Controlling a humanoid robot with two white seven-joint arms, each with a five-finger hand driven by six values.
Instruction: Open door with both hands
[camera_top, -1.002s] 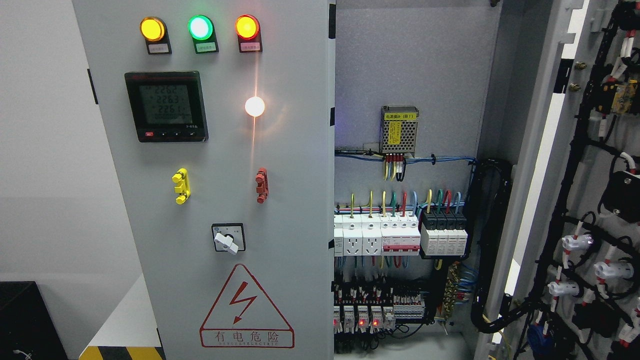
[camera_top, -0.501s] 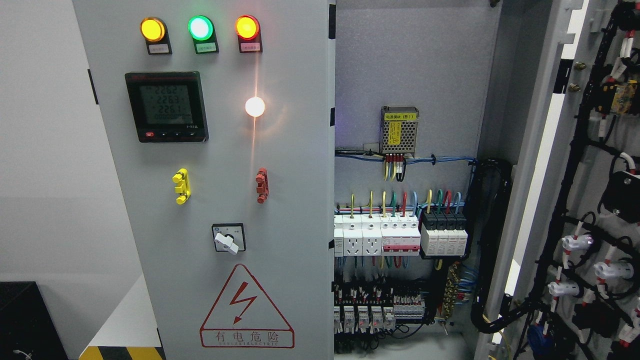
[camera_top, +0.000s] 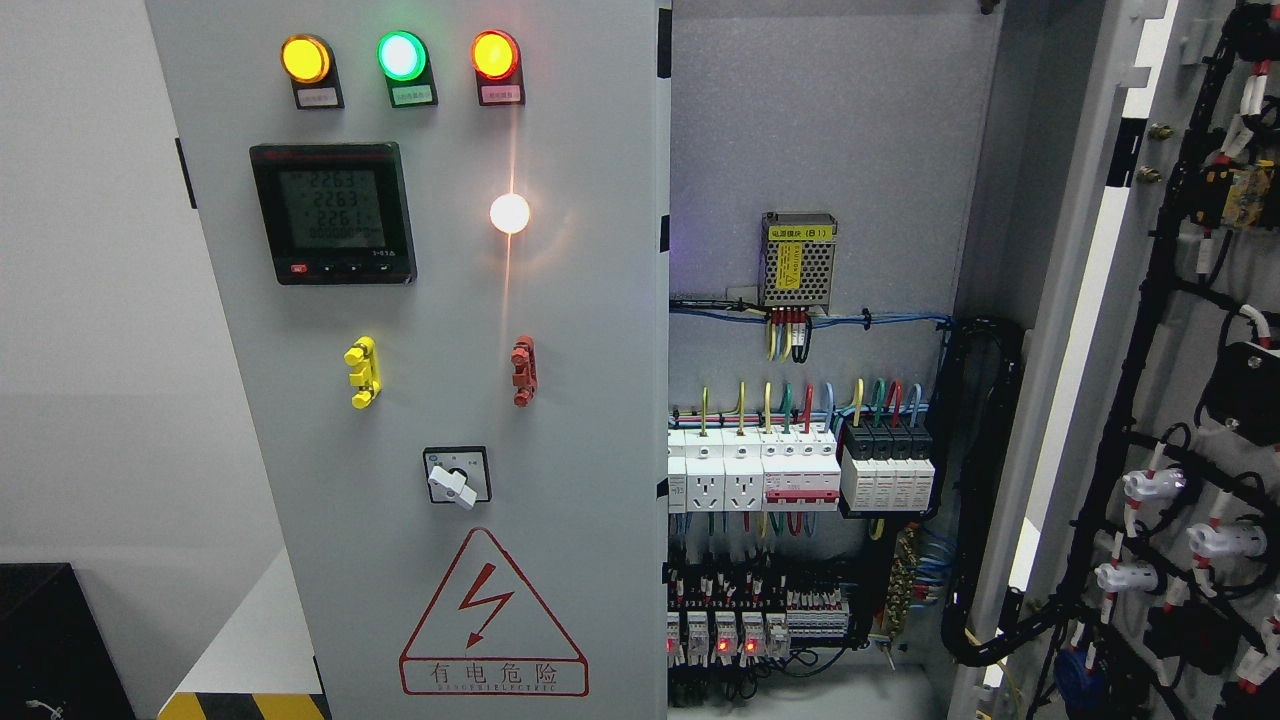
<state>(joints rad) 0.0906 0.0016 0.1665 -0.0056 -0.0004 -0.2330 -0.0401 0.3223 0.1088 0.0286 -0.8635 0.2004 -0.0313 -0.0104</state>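
Electrical cabinet, right door (camera_top: 1160, 330) swung open, left door (camera_top: 430, 400) shut; no robot hand in view, so finger state cannot be told.

Nearest, at far right: inner face of the right door, carrying black cable bundles (camera_top: 1150, 330) and white fittings, cut off by the right and bottom edges. Left door filling the centre-left, its right edge meeting the opening; mounted on it three lamps (camera_top: 400, 55), a meter (camera_top: 333, 212), yellow and red handles, a rotary switch (camera_top: 457, 477) and a warning triangle (camera_top: 493, 618). Opening between the two doors unobstructed. Farther in: power supply (camera_top: 798, 260), breakers (camera_top: 800, 470), terminal rows partly hidden below. Lamp labels too small to read. Lower left: black box (camera_top: 50, 640), cropped.
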